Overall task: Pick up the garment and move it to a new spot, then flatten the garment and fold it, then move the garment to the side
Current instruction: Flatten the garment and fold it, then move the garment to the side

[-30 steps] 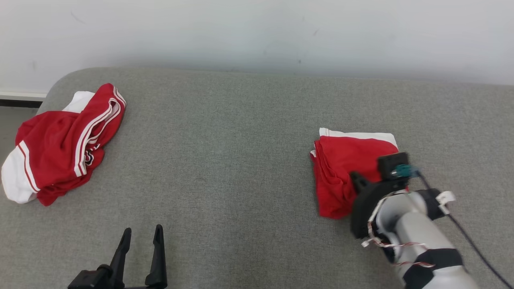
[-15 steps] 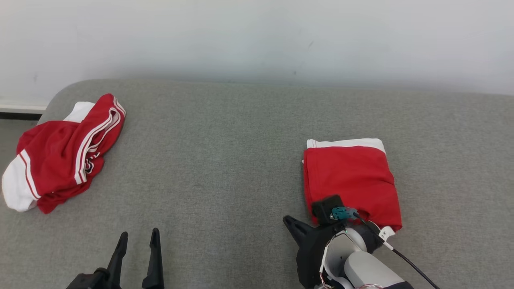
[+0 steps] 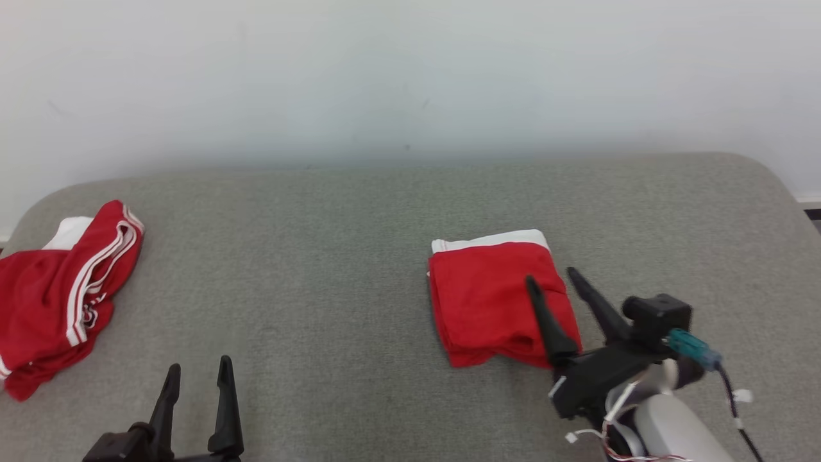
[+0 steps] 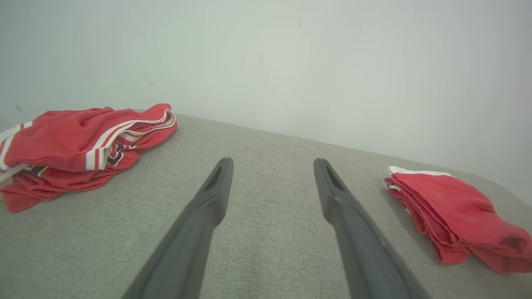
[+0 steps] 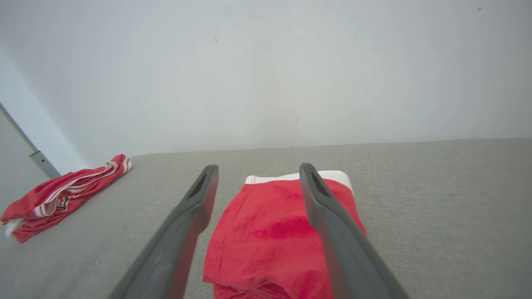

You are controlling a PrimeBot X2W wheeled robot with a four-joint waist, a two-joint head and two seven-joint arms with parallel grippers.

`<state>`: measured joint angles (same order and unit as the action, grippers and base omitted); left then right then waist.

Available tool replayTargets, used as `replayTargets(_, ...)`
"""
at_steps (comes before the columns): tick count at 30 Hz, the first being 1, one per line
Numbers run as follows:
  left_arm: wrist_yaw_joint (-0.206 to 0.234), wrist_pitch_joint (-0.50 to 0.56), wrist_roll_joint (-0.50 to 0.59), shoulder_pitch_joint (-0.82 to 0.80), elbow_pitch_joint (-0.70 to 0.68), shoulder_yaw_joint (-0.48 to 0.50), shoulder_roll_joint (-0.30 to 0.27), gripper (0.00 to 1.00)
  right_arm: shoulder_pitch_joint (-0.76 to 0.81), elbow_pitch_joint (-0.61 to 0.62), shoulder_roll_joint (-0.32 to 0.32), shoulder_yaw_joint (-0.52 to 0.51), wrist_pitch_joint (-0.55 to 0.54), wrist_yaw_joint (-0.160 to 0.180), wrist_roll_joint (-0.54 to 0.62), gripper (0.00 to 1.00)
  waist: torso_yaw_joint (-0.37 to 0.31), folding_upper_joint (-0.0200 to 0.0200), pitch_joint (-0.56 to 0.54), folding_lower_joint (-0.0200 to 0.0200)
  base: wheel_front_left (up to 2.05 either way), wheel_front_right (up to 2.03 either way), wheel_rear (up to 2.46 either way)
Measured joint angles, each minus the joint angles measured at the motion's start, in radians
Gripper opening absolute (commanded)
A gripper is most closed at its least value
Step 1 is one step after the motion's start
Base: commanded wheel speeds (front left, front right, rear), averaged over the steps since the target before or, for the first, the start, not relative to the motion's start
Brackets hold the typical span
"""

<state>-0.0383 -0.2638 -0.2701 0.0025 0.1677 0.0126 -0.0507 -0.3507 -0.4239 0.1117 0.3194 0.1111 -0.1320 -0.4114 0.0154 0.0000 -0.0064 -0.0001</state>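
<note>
The left pincer and right pincer are each formed of two long, tapering dark fingers, slotted near the tips. A black camera block is mounted at the right wrist. Just beside the block a teal connector is fitted, with a black cable. Below the block, thin red-and-white wires and white tags are seen on the pale grey forearm.

A plain indoor test space, more lab than home, is indicated: a grey fabric-covered table with rounded corners is set directly against a bare, lightly scuffed white wall
</note>
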Motion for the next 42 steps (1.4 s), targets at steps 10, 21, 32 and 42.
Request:
replayTargets(10, 0.003, 0.000, 0.025, -0.052, 0.036, 0.009, 0.000, 1.00, 0.097, 0.065, 0.042, -0.191, 0.027, 0.000, 0.084, 1.00, -0.064, 0.0000, -0.034, 0.0000, 0.00, 0.00, 0.00)
replayTargets(21, 0.003, 0.000, 0.035, -0.035, 0.088, 0.009, 0.000, 1.00, 0.149, 0.015, 0.096, -0.198, 0.092, 0.000, 0.042, 1.00, -0.081, 0.0000, -0.055, 0.0000, 0.00, 0.00, 0.00)
replayTargets(32, -0.002, 0.000, 0.040, -0.022, 0.103, 0.031, 0.000, 1.00, 0.150, -0.019, 0.108, -0.179, 0.102, 0.000, 0.024, 1.00, -0.082, 0.0000, -0.059, 0.0000, 0.00, 0.00, 0.00)
replayTargets(42, 0.003, 0.000, 0.037, -0.021, 0.100, 0.024, 0.000, 1.00, 0.151, -0.023, 0.105, -0.182, 0.102, 0.000, 0.007, 1.00, -0.080, 0.0000, -0.053, 0.0001, 0.00, 0.00, 0.00)
